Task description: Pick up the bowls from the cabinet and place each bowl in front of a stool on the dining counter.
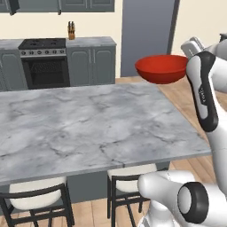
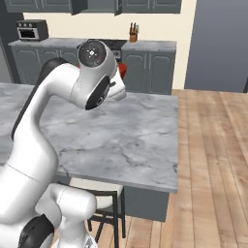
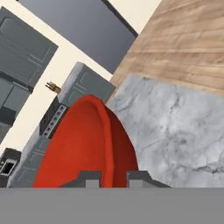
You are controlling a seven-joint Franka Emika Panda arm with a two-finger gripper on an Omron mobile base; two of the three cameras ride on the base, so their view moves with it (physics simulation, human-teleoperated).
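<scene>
We see the glossy red round bowl (image 1: 160, 68) held up in the air, above the far right corner of the big grey-white marble bench (image 1: 88, 128), and it does not touch the marble. In the hand view the tool (image 3: 113, 178) is almost fully closed, and its two dark fingertips (image 3: 89, 178) stand on each side of the thin rim of this bowl, so the tool has the bowl by its rim. The top of the bench is bare, with much free marble between the bowl and the near edge. The right edge of the bench runs along a wide strip of open wooden floor (image 2: 213, 160). We count one bowl, and two stools with cream cushioned seats and thin black metal frames: one stool (image 1: 37, 197) at the left and a second stool (image 1: 128, 181) more to the right, both pushed under the near edge. Behind the bench, well apart from it, stands a black stove (image 1: 43, 62) among grey lower cabinets (image 1: 91, 64), and a wooden knife block (image 1: 71, 31) stands on their worktop.
</scene>
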